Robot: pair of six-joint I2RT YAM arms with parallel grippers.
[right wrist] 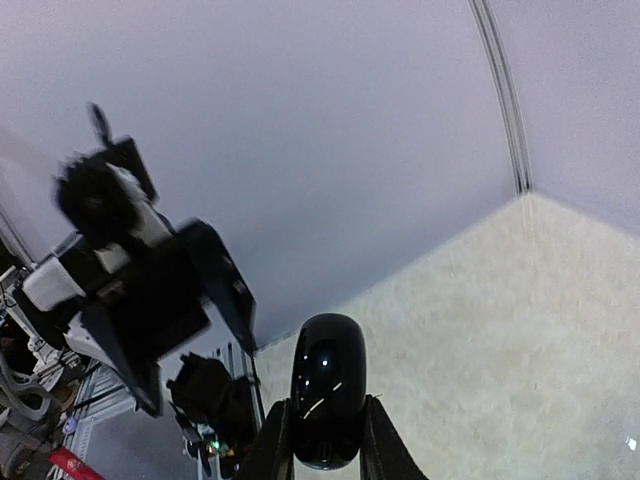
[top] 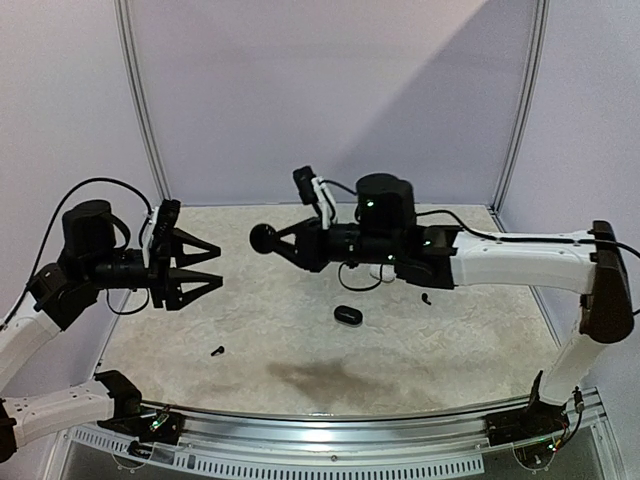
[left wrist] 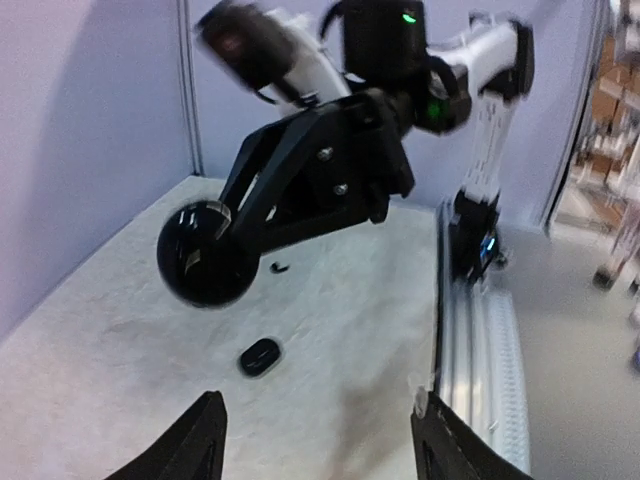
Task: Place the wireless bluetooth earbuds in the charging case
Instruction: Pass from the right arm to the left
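My right gripper (top: 278, 241) is shut on a glossy black, rounded charging case (top: 264, 238), held in the air above the table with the fingers pointing left. The right wrist view shows the case (right wrist: 327, 385) pinched at its lower end between both fingers. Facing it from the left, my left gripper (top: 219, 265) stands open and empty, a short gap away. From the left wrist the case (left wrist: 205, 252) hangs ahead of the spread jaws. One tiny black earbud (top: 217, 350) lies near the front left of the table. Another earbud (top: 426, 298) lies under the right arm.
A small flat black oval piece (top: 347, 314) lies on the speckled table top (top: 300, 380), also in the left wrist view (left wrist: 260, 356). Pale walls with metal posts close the back and sides. A metal rail (top: 350, 420) runs along the near edge.
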